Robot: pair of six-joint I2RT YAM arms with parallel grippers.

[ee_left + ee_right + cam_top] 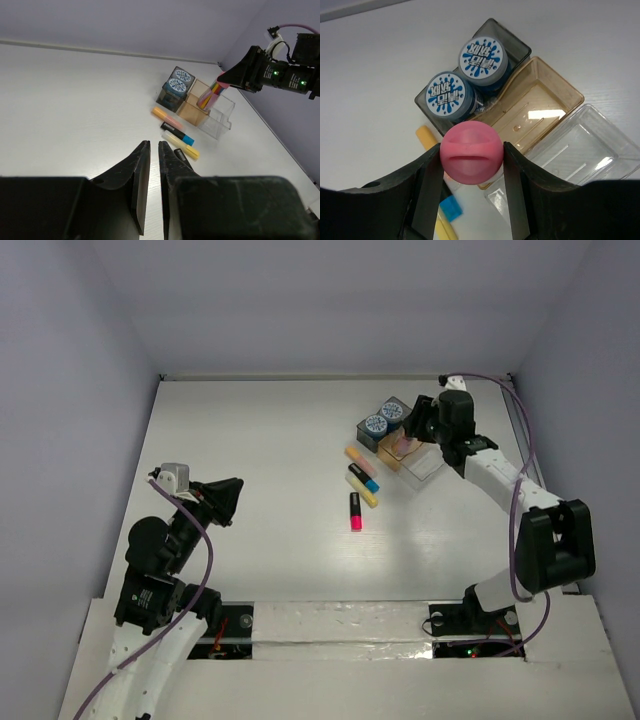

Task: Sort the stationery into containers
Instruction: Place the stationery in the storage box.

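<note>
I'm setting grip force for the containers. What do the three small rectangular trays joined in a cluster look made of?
All three look like thin, rigid, glossy moulded plastic. The dark smoky grey tray seems tinted but slightly see-through. The translucent amber tray shows moulded ribs and a bright reflection on its floor. The clear tray lets the white table show through.
</note>
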